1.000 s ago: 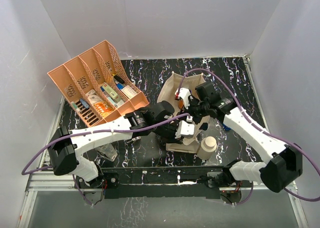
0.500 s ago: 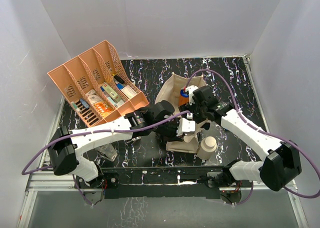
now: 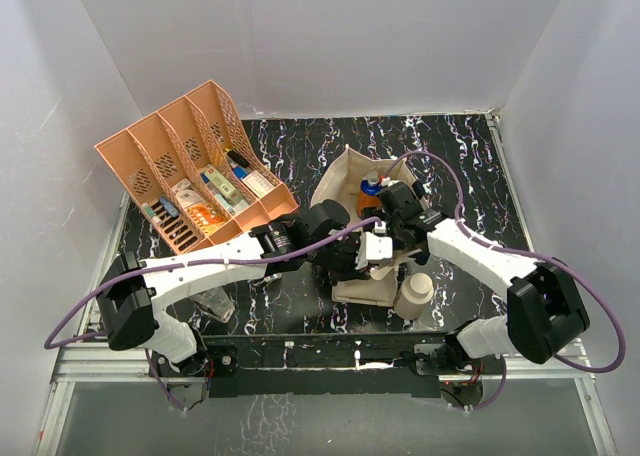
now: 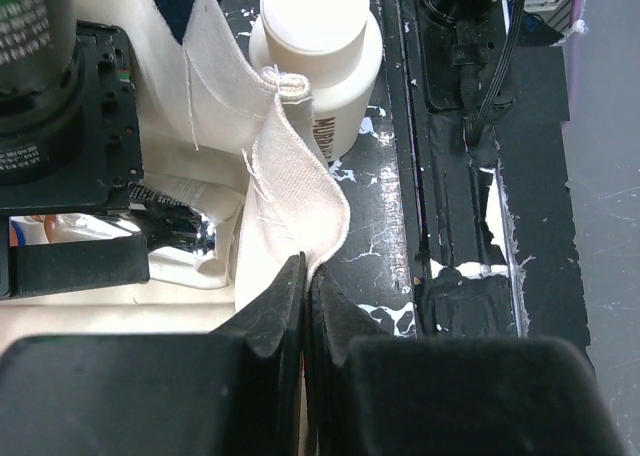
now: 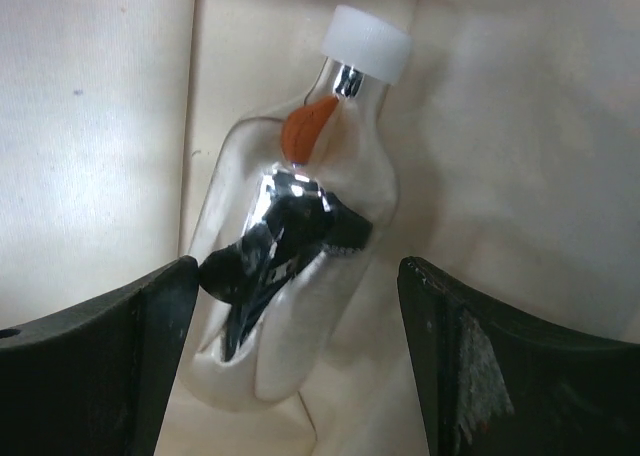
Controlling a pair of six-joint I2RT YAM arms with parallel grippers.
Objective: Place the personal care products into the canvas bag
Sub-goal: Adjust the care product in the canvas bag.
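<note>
The cream canvas bag (image 3: pixel 352 176) lies open in the middle of the table. My left gripper (image 3: pixel 352 266) is shut on its near edge, and in the left wrist view the fabric fold (image 4: pixel 300 216) runs down into the left gripper (image 4: pixel 303 268). My right gripper (image 3: pixel 388 214) reaches into the bag's mouth and is open. In the right wrist view a clear bottle with a white cap (image 5: pixel 335 191) lies on the canvas inside, between the spread fingers of the right gripper (image 5: pixel 298 268). A cream bottle (image 3: pixel 413 294) (image 4: pixel 320 46) stands just outside the bag.
An orange perforated tray (image 3: pixel 150 161) with small packets sits tilted at the back left. A clear bottle (image 3: pixel 215 304) lies by the left arm near the front edge. Something orange and blue (image 3: pixel 370 188) shows in the bag's mouth. White walls enclose the table.
The right arm has swung left and down, carrying its gripper from above the bag into the bag's mouth. The left gripper has stayed on the bag's edge.
</note>
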